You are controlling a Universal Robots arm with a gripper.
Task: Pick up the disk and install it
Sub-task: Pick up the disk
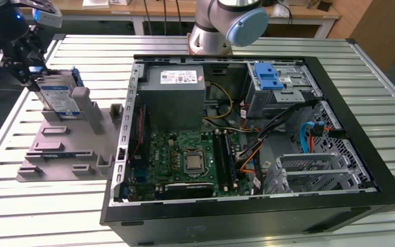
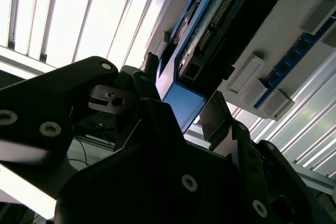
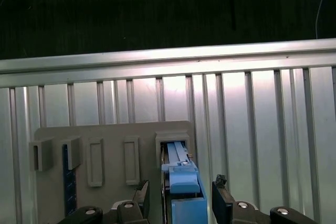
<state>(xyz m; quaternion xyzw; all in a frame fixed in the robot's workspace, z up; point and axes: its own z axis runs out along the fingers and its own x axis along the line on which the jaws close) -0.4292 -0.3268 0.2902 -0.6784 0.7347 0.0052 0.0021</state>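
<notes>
Disk upright in stand beside case

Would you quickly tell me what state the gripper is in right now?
Gripper: open, straddling the disk that stands in the grey stand, not yet clamped.

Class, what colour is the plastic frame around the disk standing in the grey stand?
Blue; the frame shows best in the first wrist view.

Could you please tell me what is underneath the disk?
The disk stands upright in the grey slotted stand, which lies on the slatted table. The stand's slot covers its lower edge.
</notes>
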